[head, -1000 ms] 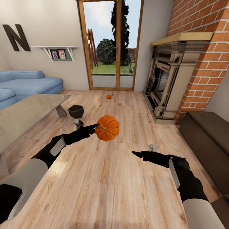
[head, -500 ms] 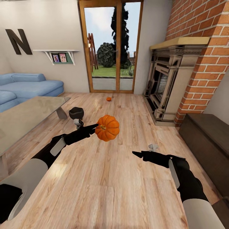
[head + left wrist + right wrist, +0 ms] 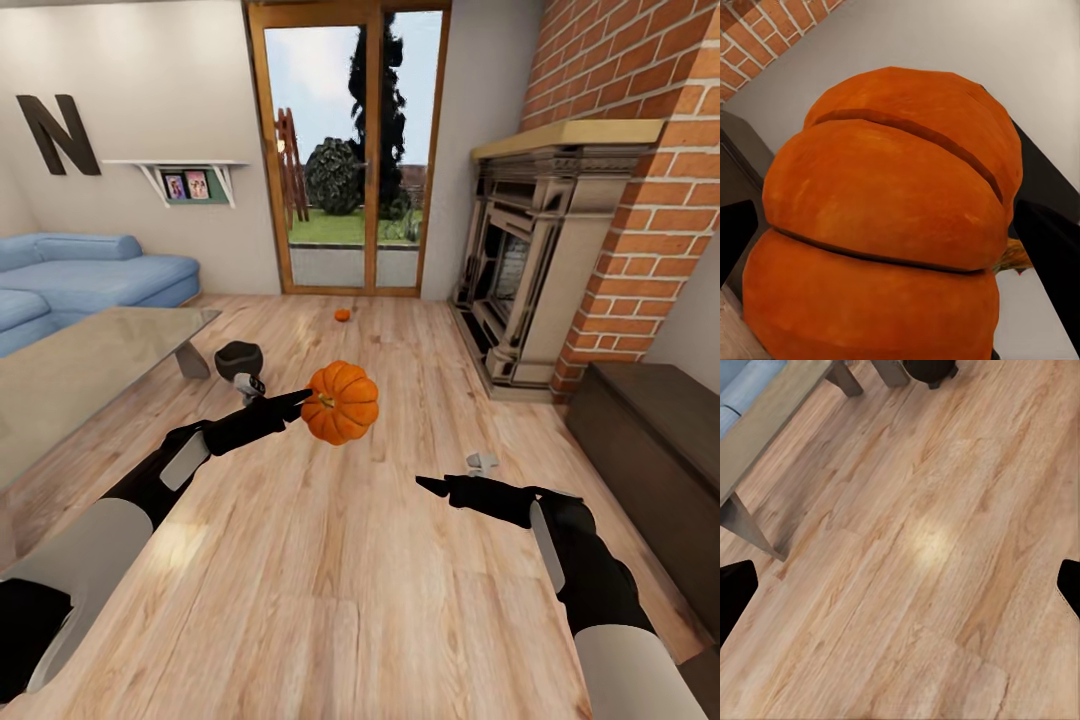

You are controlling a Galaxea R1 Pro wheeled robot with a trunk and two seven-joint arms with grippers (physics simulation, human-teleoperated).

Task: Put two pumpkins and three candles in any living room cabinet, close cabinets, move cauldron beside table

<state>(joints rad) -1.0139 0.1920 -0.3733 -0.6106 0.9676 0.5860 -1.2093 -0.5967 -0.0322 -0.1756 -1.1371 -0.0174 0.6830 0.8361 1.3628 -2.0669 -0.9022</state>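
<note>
My left gripper (image 3: 307, 400) is shut on a bright-orange ribbed pumpkin (image 3: 342, 403), held in the air above the wooden floor; up close the pumpkin (image 3: 885, 225) shows its stem to one side. A second small pumpkin (image 3: 342, 314) lies on the floor near the glass door. The black cauldron (image 3: 239, 357) stands on the floor by the corner of the pale-grey table (image 3: 70, 370). One grey part of my wrists shows just in front of the cauldron, another just beyond my open right gripper (image 3: 425, 485). The dark-brown cabinet (image 3: 650, 430) at the right is closed.
A brick fireplace (image 3: 530, 270) fills the right wall beyond the cabinet. A blue sofa (image 3: 90, 275) stands behind the table at the left. In the right wrist view a grey table leg (image 3: 750, 529) and the cauldron (image 3: 930, 369) stand on the plank floor.
The whole head view has shifted slightly, so the camera moved. Both arms keep their pose, and the pumpkin stays in my left gripper.
</note>
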